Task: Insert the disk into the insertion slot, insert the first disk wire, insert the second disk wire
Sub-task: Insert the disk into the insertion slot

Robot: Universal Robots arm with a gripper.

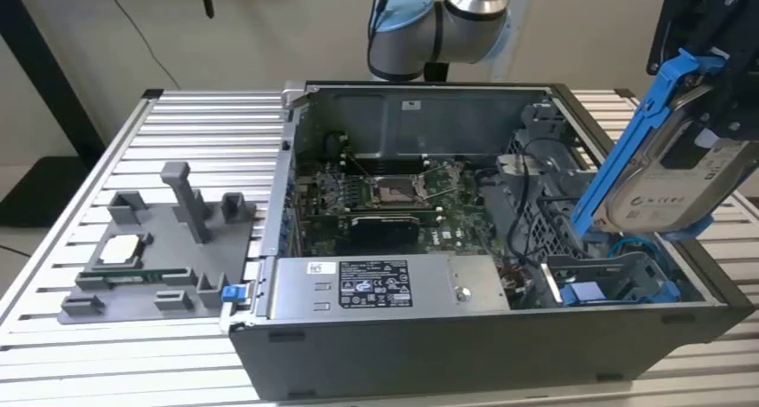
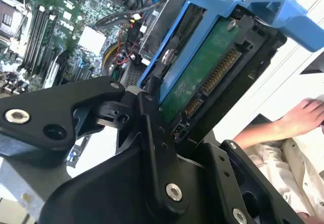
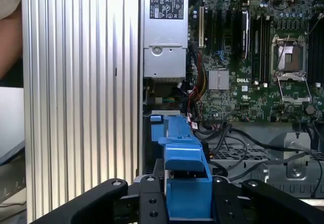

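The disk [image 1: 670, 189], a silver-grey hard drive with a white label clipped in a bright blue plastic carrier, hangs steeply tilted, almost on edge. It is above the front corner of the open computer case [image 1: 499, 354] on the exterior view's right. It is clear of the insertion slot [image 1: 554, 227], a bay in a perforated grey sheet-metal cage just below.

The black gripper [image 1: 715, 114] reaches down from above and is clamped across the disk's flat faces. In the second wrist view one of its jointed metal fingers [image 2: 154, 133] presses the drive's green circuit-board side. The arm's grey, blue-capped joint [image 1: 433, 25] hangs behind the case's back wall.

Inside the case lie the green motherboard [image 1: 392, 189] and, along the front wall, a labelled silver power supply [image 1: 379, 283]. The case stands on a ribbed aluminium table [image 1: 190, 114]. A grey moulded fixture [image 1: 155, 247] sits near the table's edge on the exterior view's left. In the second wrist view a person's hand [image 2: 304, 116] lies beyond the disk.
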